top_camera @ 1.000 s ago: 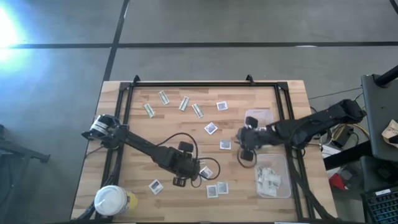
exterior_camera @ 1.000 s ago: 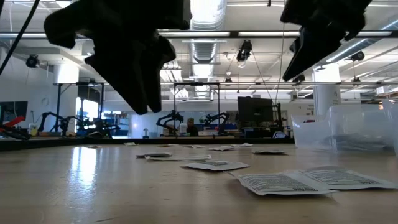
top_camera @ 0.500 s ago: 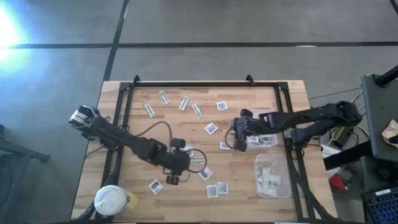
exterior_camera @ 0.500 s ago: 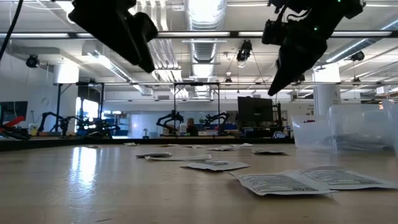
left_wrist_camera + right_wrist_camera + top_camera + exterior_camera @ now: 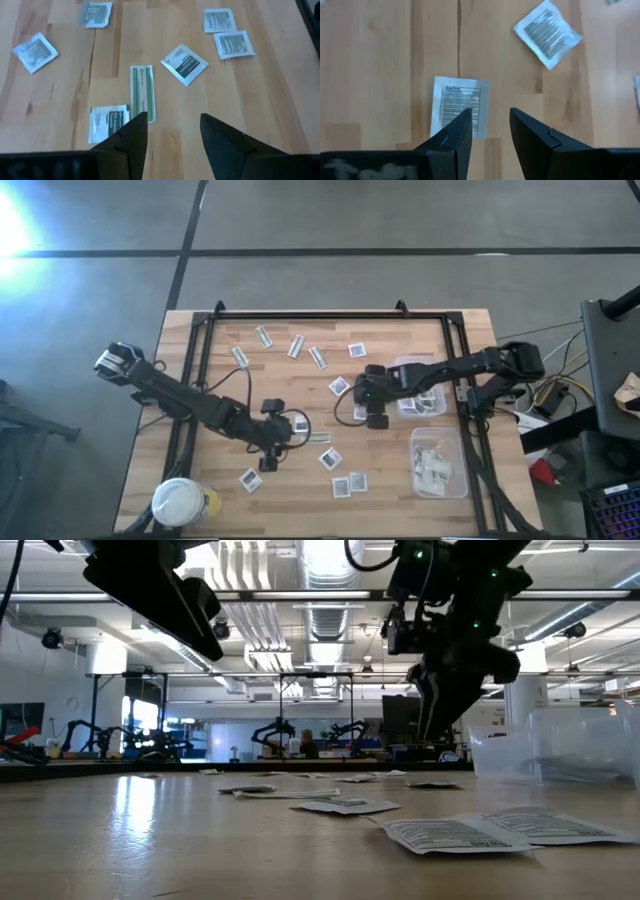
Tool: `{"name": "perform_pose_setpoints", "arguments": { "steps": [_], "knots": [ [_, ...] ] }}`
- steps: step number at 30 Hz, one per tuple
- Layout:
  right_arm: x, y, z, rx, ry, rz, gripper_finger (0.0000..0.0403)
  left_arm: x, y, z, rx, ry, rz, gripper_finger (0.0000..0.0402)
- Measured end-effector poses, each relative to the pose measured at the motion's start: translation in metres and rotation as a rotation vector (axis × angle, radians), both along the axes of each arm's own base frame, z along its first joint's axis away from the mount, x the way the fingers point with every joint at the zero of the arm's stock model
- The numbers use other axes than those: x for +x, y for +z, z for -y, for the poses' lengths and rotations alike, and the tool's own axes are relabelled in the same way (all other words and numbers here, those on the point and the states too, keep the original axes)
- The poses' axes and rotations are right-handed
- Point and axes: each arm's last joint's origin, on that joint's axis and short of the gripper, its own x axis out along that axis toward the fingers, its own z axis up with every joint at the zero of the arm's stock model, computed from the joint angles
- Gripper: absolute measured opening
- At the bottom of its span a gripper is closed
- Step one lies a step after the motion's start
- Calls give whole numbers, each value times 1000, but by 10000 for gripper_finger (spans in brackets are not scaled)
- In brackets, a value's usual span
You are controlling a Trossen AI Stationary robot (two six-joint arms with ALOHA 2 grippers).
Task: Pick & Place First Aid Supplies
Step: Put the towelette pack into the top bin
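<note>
The first aid supplies are small flat packets lying scattered on the wooden table [image 5: 230, 395]: square white ones and narrow green-and-white strips. My left gripper [image 5: 172, 125] hangs open over the near middle of the table. A green strip [image 5: 142, 92] and a square packet [image 5: 107, 120] lie just beyond its fingers. My right gripper [image 5: 490, 120] is open too, pointing steeply down above a square white packet [image 5: 460, 105] near the table's middle. In the low view the right gripper [image 5: 432, 730] hangs clear of the tabletop. Neither gripper holds anything.
Two clear tubs holding packets stand at the right: one [image 5: 418, 388] beside the right arm, one [image 5: 438, 462] nearer the front. A white-lidded jar [image 5: 180, 502] sits at the near left corner. A dark frame [image 5: 330, 314] runs along the table's edges.
My left gripper has drawn back toward the table's left edge and risen, tipping less steeply. My right gripper has gone toward the table's left and come down over the square packet, rolling its wrist as it went. No packet has moved.
</note>
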Motion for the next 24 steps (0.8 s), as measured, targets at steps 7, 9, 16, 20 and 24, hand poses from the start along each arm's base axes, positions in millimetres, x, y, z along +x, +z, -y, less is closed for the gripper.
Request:
{"name": "perform_pose_setpoints", "arguments": {
  "steps": [7, 9, 16, 20, 24],
  "knots": [
    [19, -14, 8, -11, 8, -50, 128, -1, -10, 3, 6, -5, -23, 174],
    [22, -19, 12, -7, -4, -71, 128, -1, -11, 3, -1, -1, -21, 174],
    [26, -34, 16, 79, -5, -149, 128, -2, -12, 4, -10, 5, -26, 174],
    [25, -38, 17, 80, -7, -166, 128, -2, -12, 4, -11, 6, -26, 174],
    [22, -41, 18, 81, -16, -180, 126, -2, -12, 4, -11, 6, -26, 174]
  ]
}}
